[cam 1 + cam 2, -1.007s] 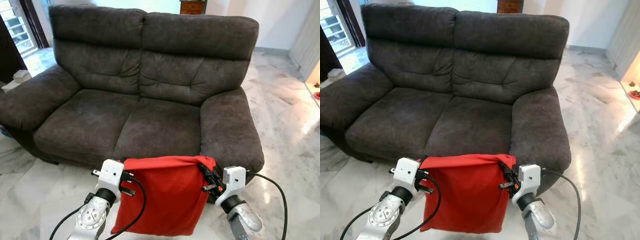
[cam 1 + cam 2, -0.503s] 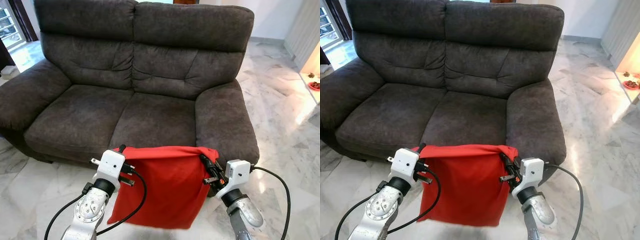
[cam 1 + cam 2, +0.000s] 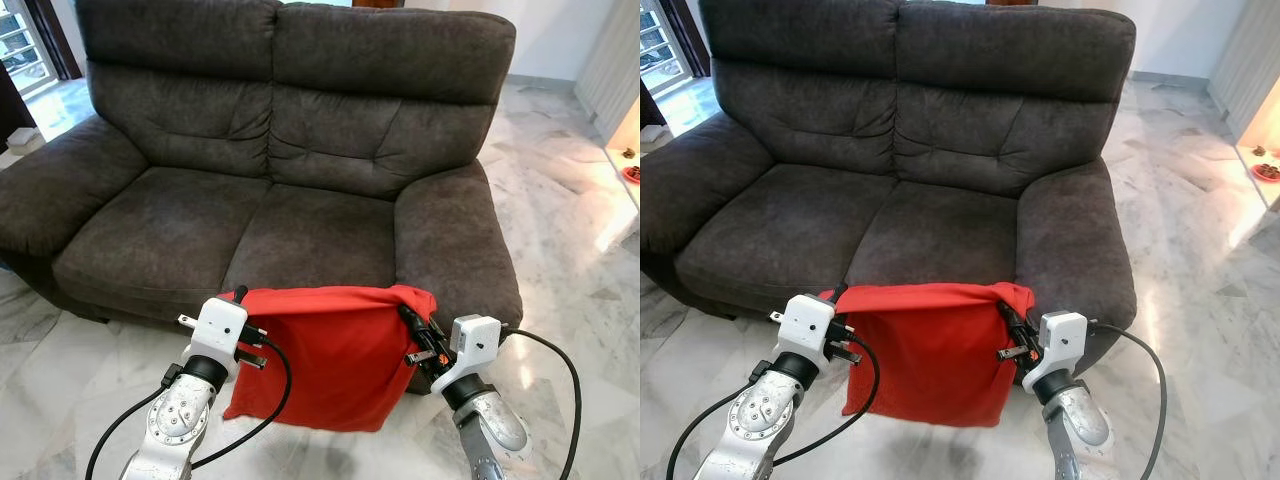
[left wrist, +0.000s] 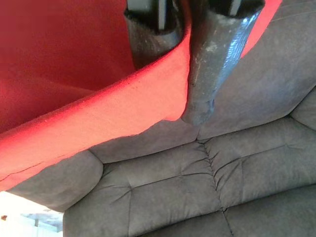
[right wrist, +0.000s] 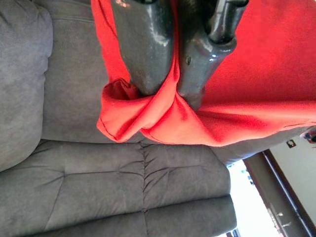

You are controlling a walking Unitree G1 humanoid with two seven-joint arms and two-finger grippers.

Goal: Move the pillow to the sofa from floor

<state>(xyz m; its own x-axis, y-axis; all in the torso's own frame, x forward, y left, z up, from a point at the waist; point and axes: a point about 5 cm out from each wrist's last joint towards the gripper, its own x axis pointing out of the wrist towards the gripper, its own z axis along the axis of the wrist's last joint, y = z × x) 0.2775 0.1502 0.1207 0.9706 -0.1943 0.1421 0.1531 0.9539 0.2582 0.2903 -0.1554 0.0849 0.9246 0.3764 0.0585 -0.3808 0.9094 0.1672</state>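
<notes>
Red fabric pillow (image 3: pixel 330 355) hangs flat in the air in front of the sofa (image 3: pixel 270 180), held by its two upper corners; top edge stretched nearly level between the grippers, body drooping below them. Its top edge sits at about the level of the seat cushions' front edge, before the right-hand seat cushion (image 3: pixel 315 240) and just beside the right armrest (image 3: pixel 450 250). Lower edge is near the floor (image 3: pixel 60 350); contact with the floor cannot be told.

Left gripper (image 3: pixel 238 297) holds the upper left corner. In the left wrist view its two black fingers (image 4: pixel 205 64) are pressed together with a fold of red cloth between them. Right gripper (image 3: pixel 1008 318) holds the upper right corner; right wrist view shows both fingers (image 5: pixel 143 49) pinching a bunched knot of the fabric, with the cloth puckered just past the fingertips.

Both silver arms reach forward from the lower edge of the head views, black cables looping from each wrist.

Sofa: dark grey-brown, two seats, tufted back cushions, broad padded armrests. Seat cushions bare. Floor is pale marble with grey veining, bright glare on the right side. A window (image 3: pixel 25 50) shows beyond the sofa's left end.
</notes>
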